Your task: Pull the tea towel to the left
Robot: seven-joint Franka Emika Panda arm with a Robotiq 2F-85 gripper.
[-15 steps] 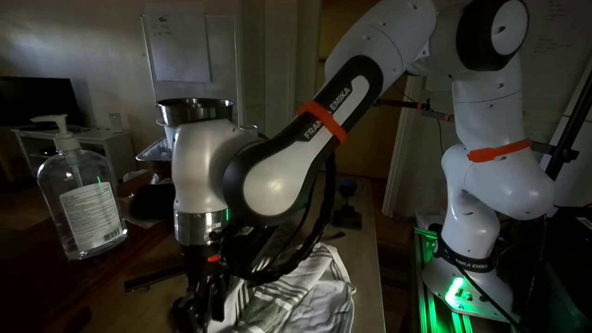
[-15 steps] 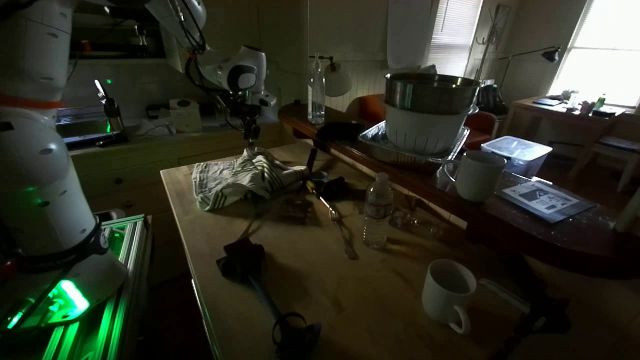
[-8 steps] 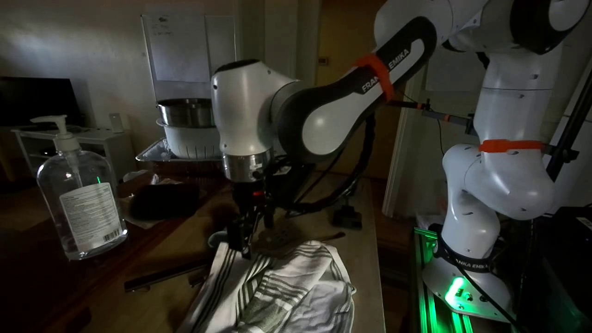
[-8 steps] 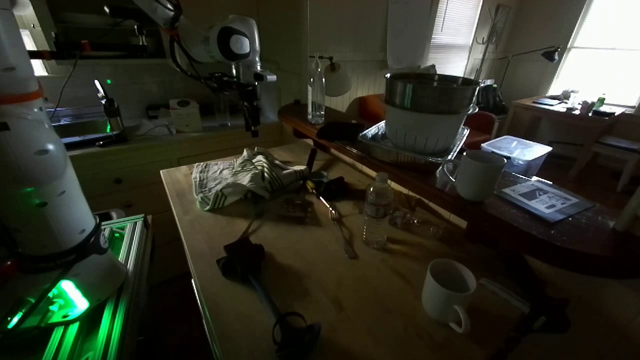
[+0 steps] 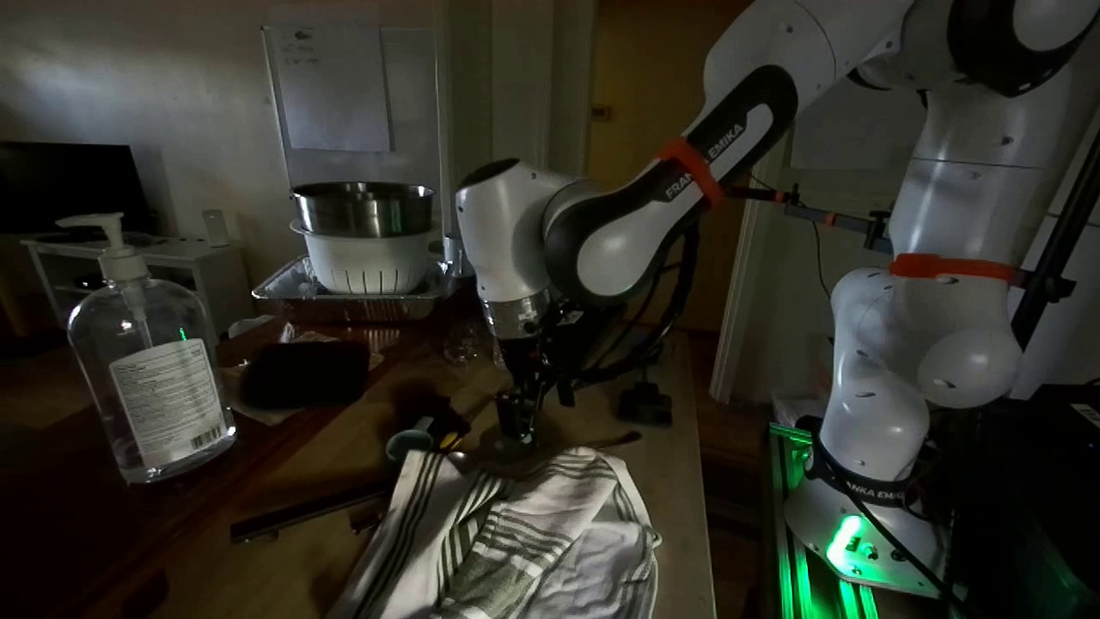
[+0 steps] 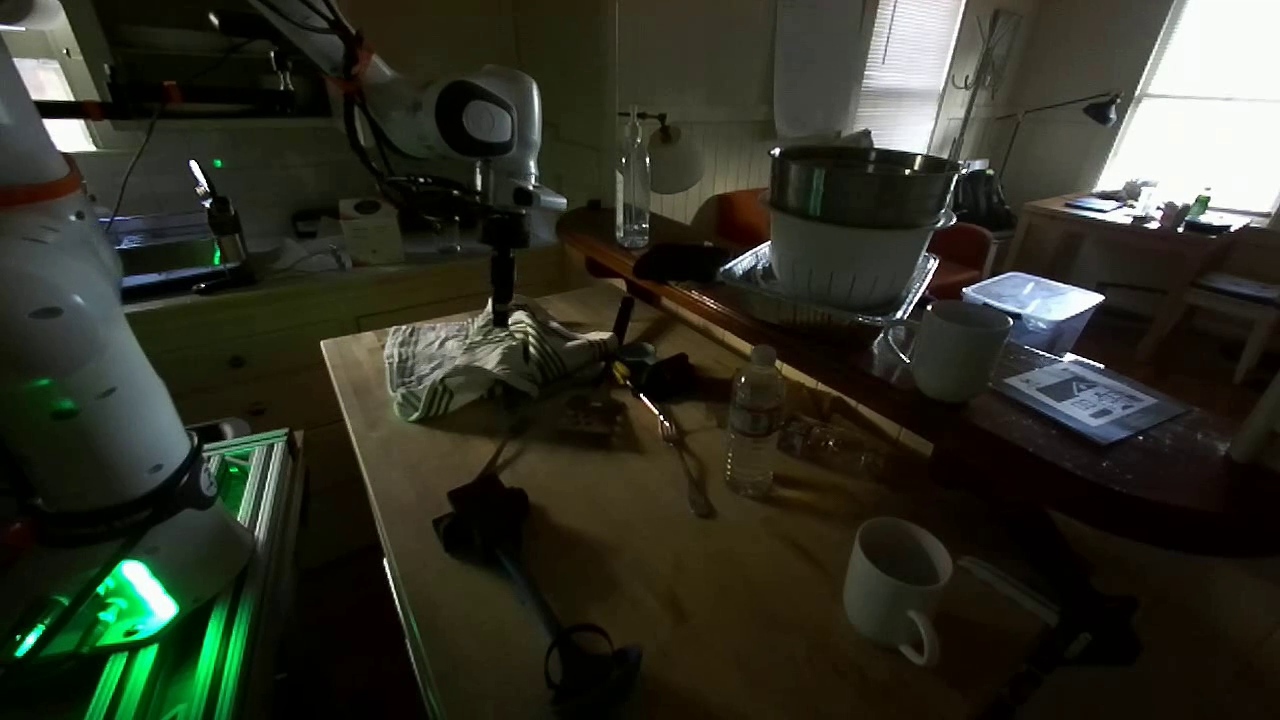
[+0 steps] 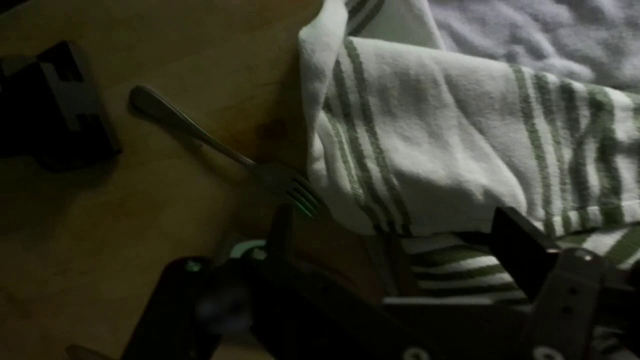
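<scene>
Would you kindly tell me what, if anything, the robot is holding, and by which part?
Nothing is held: the tool stands open, and the striped towel lies rumpled on the table.

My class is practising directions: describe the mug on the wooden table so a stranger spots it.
In an exterior view, find the wooden table and the clear bottle on it. Nearer the camera stands a whitish mug. Unlike the farther mug on the dark counter, its handle points toward the camera.

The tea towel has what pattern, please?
The tea towel is whitish with grey-green stripes, clearest in the wrist view.
</scene>
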